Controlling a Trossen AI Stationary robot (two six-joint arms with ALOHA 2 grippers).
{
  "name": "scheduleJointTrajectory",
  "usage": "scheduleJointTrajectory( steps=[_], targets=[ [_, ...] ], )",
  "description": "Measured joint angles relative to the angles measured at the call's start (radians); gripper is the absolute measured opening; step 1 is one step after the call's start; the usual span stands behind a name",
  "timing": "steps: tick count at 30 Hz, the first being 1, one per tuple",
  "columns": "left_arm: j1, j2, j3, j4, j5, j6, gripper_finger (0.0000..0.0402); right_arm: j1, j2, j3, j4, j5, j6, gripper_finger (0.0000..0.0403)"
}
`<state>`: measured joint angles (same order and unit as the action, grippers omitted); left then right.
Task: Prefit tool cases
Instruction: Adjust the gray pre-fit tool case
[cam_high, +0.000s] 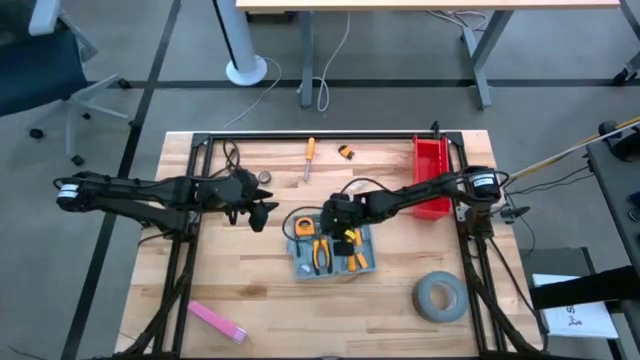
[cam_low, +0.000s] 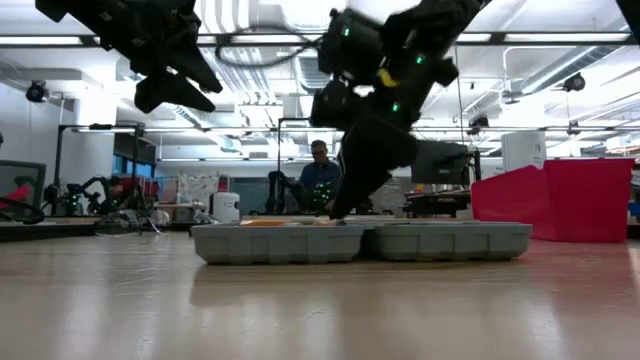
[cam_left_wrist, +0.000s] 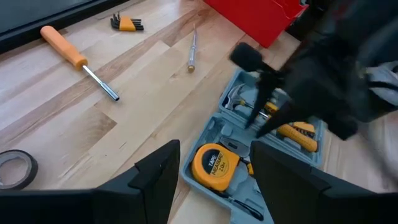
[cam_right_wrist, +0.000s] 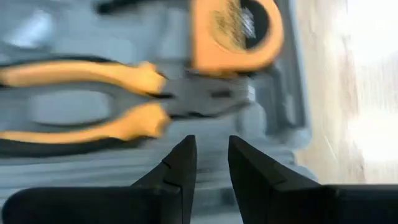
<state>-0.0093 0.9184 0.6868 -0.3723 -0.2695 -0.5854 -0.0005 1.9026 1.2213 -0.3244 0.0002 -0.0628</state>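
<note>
The blue-grey tool case (cam_high: 333, 250) lies open and flat on the table, its two halves side by side in the low view (cam_low: 360, 242). In its recesses sit a yellow tape measure (cam_left_wrist: 216, 167) and orange-handled pliers (cam_right_wrist: 118, 99). My right gripper (cam_right_wrist: 211, 160) points down over the middle of the case, next to the pliers, its fingers open by a narrow gap with nothing between them. My left gripper (cam_left_wrist: 214, 171) is open and hangs in the air left of the case (cam_high: 262, 212), well above the table (cam_low: 165, 85). My right gripper comes at the case from above, slanting from the table's right, with its fingertips (cam_low: 342, 212) down at the level of the case's rim. I cannot tell whether they touch the tray.
On the far part of the table lie an orange-handled screwdriver (cam_high: 309, 152), a hex key set (cam_high: 346, 152) and a small tape ring (cam_high: 265, 177). A red bin (cam_high: 431, 175) stands at the right edge. A grey tape roll (cam_high: 440, 297) and a pink bar (cam_high: 216, 320) lie near the front. A person (cam_low: 320, 175) sits behind.
</note>
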Motion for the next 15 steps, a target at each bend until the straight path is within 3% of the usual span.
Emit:
scheduleJointTrajectory(
  steps=[15],
  targets=[
    [0.0, 0.0, 0.0, -0.001, 0.0, 0.0, 0.0204, -0.092, 0.023, 0.0, 0.015, -0.001, 0.058, 0.0081]
  ],
)
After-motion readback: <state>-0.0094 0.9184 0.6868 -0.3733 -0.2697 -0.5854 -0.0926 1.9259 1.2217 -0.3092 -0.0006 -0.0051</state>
